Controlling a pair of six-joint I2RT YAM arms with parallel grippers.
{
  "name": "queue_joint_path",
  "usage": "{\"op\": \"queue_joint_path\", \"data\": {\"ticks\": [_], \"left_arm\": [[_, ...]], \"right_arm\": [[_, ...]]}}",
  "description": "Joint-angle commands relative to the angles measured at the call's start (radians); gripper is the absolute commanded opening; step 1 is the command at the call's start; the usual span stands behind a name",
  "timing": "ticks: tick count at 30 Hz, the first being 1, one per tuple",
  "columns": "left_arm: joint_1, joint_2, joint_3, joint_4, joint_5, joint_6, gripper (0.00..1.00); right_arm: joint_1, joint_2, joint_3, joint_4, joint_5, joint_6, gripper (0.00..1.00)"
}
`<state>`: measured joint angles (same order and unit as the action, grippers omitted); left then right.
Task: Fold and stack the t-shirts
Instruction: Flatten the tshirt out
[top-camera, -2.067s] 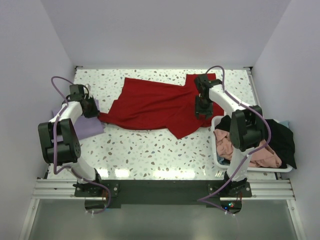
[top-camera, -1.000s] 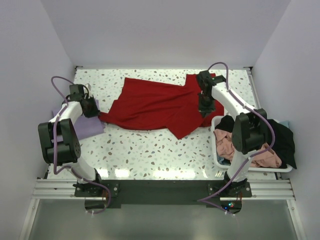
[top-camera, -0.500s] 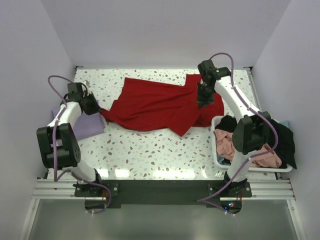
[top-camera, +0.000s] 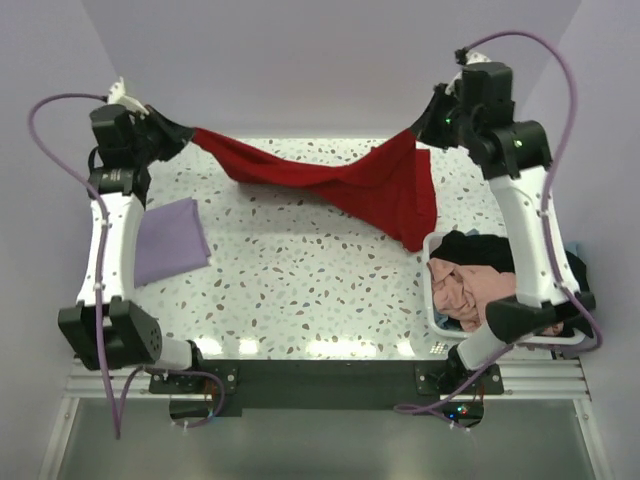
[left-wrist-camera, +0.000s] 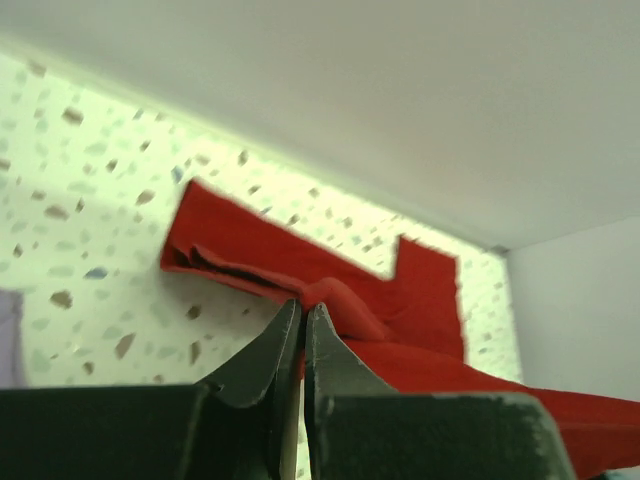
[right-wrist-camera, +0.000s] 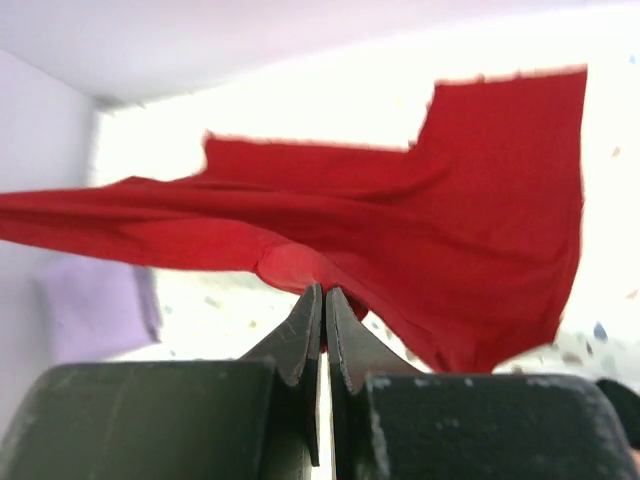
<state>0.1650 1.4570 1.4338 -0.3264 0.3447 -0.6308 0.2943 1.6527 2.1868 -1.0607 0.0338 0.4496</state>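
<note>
My left pincer (top-camera: 186, 133), in the upper left of the overhead frame, is clamped tight on one end of the red t-shirt (top-camera: 345, 185). My right pincer (top-camera: 425, 125), in the upper right, is clamped on the other end, so the cloth hangs stretched between them across the far part of the speckled table (top-camera: 300, 290), its loose bulk drooping at the right beside the white basket (top-camera: 433, 305). At the left the lavender t-shirt (top-camera: 170, 240) lies flat on the table, well apart from the red one, while the salmon-pink t-shirt (top-camera: 465, 285) and black t-shirt (top-camera: 490, 250) lie bundled in the basket at the lower right.
</note>
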Motion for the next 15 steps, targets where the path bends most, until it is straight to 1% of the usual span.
{"op": "queue_joint_path", "data": {"ticks": [1, 4, 5, 6, 8, 9, 11, 12, 15], "left_arm": [[0.008, -0.182, 0.100, 0.105, -0.025, -0.155, 0.00], [0.010, -0.302, 0.132, 0.101, -0.100, -0.181, 0.00], [0.008, -0.329, 0.146, 0.074, -0.124, -0.181, 0.00], [0.010, -0.374, 0.186, 0.052, -0.148, -0.169, 0.00], [0.007, -0.412, 0.223, 0.003, -0.213, -0.149, 0.00], [0.007, -0.447, 0.247, -0.006, -0.234, -0.130, 0.00], [0.005, -0.477, 0.281, -0.029, -0.289, -0.115, 0.00], [0.007, -0.492, 0.293, -0.036, -0.303, -0.097, 0.00], [0.005, -0.503, 0.318, -0.039, -0.335, -0.069, 0.00]], "right_arm": [[-0.004, -0.203, -0.050, 0.230, 0.000, 0.023, 0.00], [-0.003, -0.339, -0.126, 0.385, -0.015, 0.011, 0.00], [-0.003, -0.373, -0.148, 0.427, -0.015, -0.002, 0.00], [-0.003, -0.449, -0.195, 0.517, -0.003, -0.009, 0.00], [-0.003, -0.504, -0.225, 0.586, 0.023, -0.031, 0.00], [-0.003, -0.525, -0.208, 0.608, 0.043, -0.040, 0.00], [-0.003, -0.519, -0.153, 0.593, 0.081, -0.070, 0.00], [-0.003, -0.510, -0.089, 0.575, 0.087, -0.077, 0.00], [-0.003, -0.459, 0.005, 0.570, 0.091, -0.083, 0.00]]}}
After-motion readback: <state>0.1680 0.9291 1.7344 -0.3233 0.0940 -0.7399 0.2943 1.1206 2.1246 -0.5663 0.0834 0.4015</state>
